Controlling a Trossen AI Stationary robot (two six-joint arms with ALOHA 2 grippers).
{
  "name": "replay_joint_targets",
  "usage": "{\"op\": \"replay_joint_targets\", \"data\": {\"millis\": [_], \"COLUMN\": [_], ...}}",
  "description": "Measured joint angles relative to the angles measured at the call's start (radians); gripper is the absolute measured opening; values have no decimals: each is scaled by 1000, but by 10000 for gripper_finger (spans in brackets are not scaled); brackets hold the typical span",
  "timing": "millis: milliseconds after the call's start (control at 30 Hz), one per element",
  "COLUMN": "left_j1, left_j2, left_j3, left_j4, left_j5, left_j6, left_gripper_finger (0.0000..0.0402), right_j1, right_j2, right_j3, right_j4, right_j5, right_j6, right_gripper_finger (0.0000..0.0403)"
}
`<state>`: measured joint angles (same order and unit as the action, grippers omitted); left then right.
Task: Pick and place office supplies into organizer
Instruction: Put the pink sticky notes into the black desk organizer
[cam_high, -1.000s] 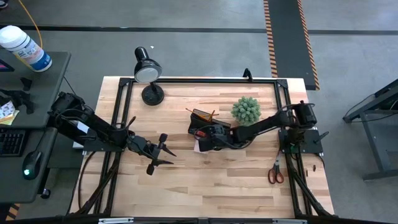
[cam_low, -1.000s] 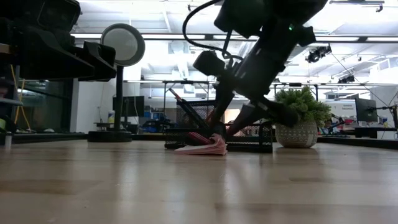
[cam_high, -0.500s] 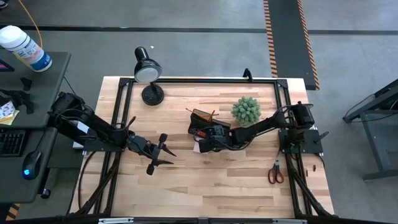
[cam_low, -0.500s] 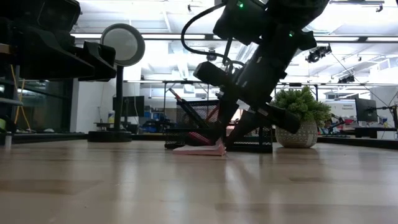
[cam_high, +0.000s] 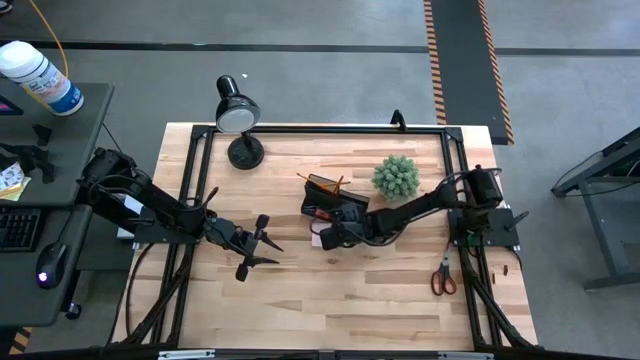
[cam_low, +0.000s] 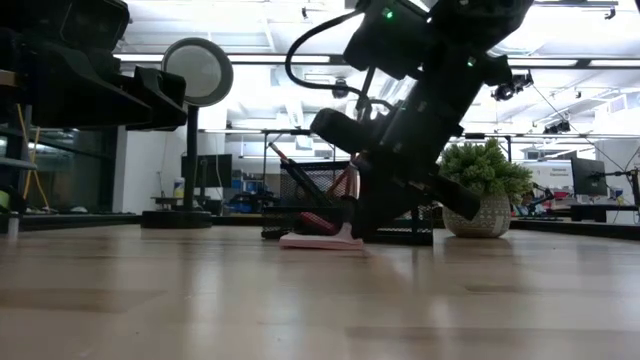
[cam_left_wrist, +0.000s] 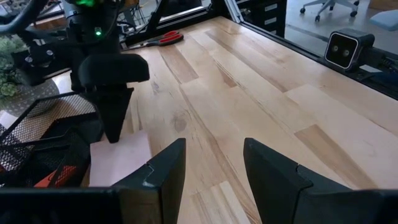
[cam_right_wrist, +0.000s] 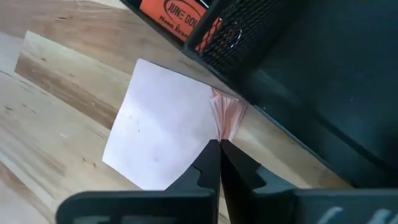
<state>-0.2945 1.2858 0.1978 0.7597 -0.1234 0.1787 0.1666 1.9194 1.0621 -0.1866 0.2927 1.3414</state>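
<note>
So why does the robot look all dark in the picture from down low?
In the low view, bright ceiling lights sit behind the right gripper, so it shows as a dark shape over the pink sticky notes. In the high view, light falls evenly on the table, and the plant looks clear and green.

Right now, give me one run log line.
right end effector shut at sticky-note pad edge | pad beside organizer | left end effector open, waiting
</note>
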Motion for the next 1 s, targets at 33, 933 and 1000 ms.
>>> {"op": "replay_joint_targets", "data": {"millis": [33,933,1000], "left_j1": [0,0,0], "left_j2": [0,0,0], "left_j3": [0,0,0], "left_j4": [0,-8,-8], "left_j5": [0,0,0], "left_j6": [0,7,7], "left_gripper_finger": [150,150,150], "right_j1": [8,207,202], "right_j2": [-2,-29,-31], "right_j3": [0,529,561], "right_j4": [2,-914,-976], "right_j5": [3,378,397], "right_j6": [-4,-193,-242], "right_gripper_finger": [2,0,0]}}
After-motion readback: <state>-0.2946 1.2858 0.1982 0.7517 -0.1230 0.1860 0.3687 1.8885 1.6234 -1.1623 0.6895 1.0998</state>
